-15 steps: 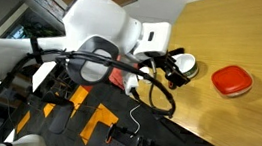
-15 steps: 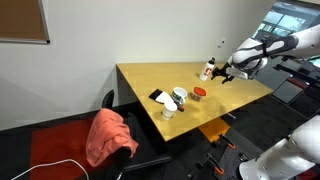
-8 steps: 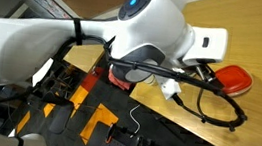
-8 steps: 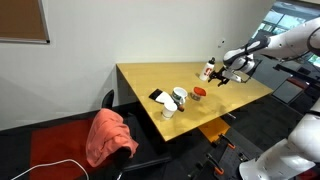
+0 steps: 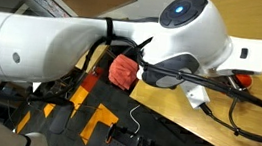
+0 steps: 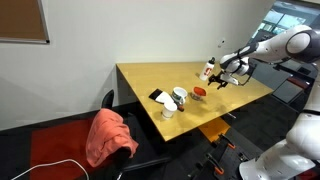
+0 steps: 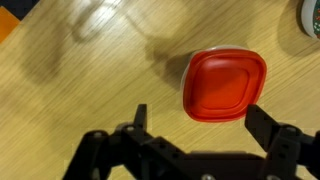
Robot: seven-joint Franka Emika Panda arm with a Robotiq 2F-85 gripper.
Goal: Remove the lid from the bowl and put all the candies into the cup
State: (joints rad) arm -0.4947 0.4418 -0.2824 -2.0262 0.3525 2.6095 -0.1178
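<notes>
tool (image 7: 200, 122): jaws spread wide, nothing held; i hang it above the bowl's near edge.
bowl (image 7: 224, 85): red, rounded-square, paler rim, flat on the tabletop (image 7: 70, 90); lid looks in place, though i cannot tell lid from bowl. candies unseen.
risk: the flat lid gives little to pinch. i judge that an off-centre close would shove the bowl, or lift it with the lid and spill.
neighbours: white cup (image 6: 180, 96) just beside the bowl; second white vessel (image 6: 168, 110); dark flat item (image 6: 157, 96); bottle (image 6: 208, 69).
obstruction: none between tool and bowl; my arm (image 5: 125, 42) hides most of an exterior view.
</notes>
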